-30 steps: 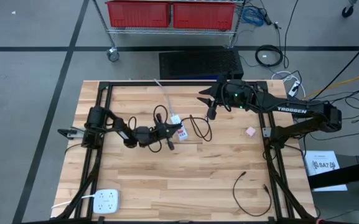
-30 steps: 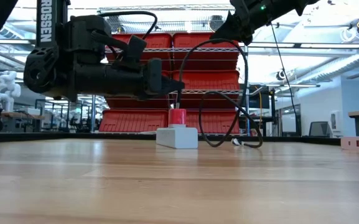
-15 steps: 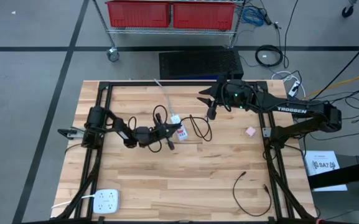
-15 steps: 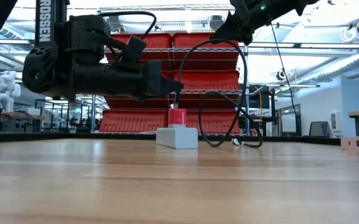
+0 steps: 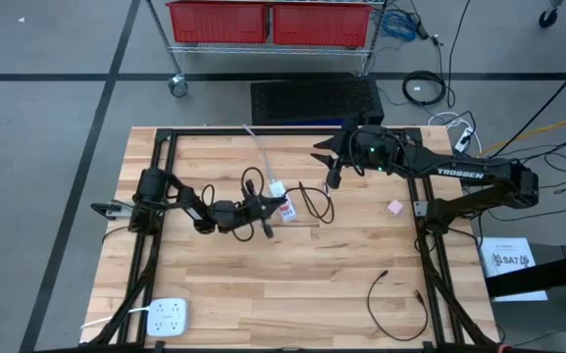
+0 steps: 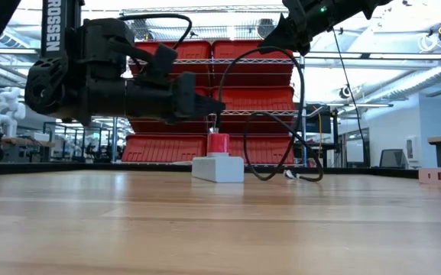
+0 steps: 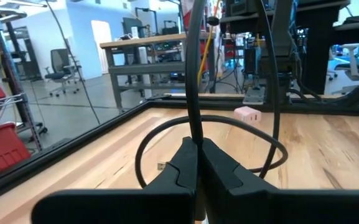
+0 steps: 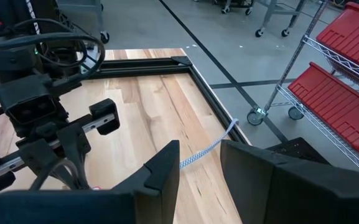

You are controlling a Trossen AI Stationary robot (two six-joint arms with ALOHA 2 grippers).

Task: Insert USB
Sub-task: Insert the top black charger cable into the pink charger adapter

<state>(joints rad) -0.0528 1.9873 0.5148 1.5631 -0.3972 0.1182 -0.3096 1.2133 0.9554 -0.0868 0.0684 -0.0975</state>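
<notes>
While the left gripper [image 5: 263, 208] pinches the black cable [image 7: 193, 93] just above the white hub [image 6: 218, 168], insertion looks unfinished; right gripper [image 5: 333, 175] hangs spread, empty.

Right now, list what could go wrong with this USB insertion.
1. The left hand is shut on the black cable, not visibly on the plug; the plug could sag or twist and miss the port of the white hub.
2. The cable's loop arches up from the left hand; a tug might drag the light hub.
3. The loop lying beside the hub could snag the left hand.
</notes>
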